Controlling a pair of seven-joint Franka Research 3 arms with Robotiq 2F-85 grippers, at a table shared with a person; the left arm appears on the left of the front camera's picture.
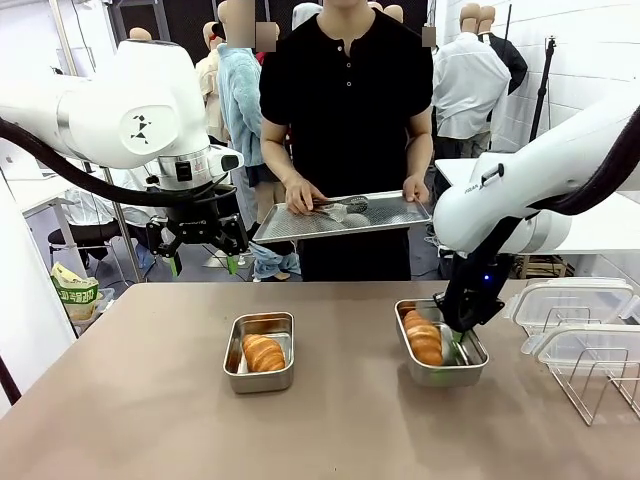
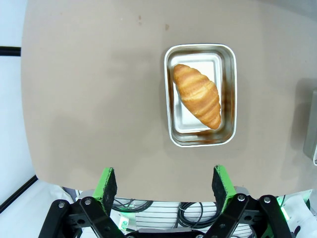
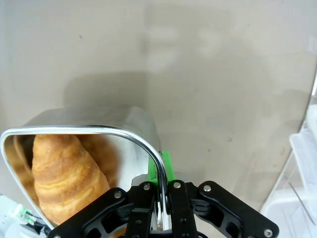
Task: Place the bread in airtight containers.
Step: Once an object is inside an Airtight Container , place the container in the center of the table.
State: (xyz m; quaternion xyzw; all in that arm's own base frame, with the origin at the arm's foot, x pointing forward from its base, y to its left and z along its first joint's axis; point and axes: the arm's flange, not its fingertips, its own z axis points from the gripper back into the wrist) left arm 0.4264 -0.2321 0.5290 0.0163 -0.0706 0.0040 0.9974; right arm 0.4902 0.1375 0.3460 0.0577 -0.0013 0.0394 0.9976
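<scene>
Pinching steel: right gripper (image 1: 461, 335) clamps a rim

Nearest the camera, lower centre of the front view, the left container (image 1: 260, 381) sits on the table (image 1: 120, 400) with the left croissant (image 1: 263, 353) lying inside, lid off. Just right of centre, the right container (image 1: 441, 379) holds the right croissant (image 1: 424, 338) along its left side. And the right gripper has its fingers pressed together on that container's rim, the steel wall nipped between the green pads in the wrist view. At the right edge, clear lids (image 1: 570, 298) sit at a wire rack (image 1: 600, 388). Higher up on the left, the left gripper (image 1: 205, 258) hangs above the table, jaws spread wide, nothing between them. Top centre, a person's hands (image 1: 302, 195) hold a steel tray (image 1: 385, 215) with tongs (image 1: 342, 205) on it.
</scene>
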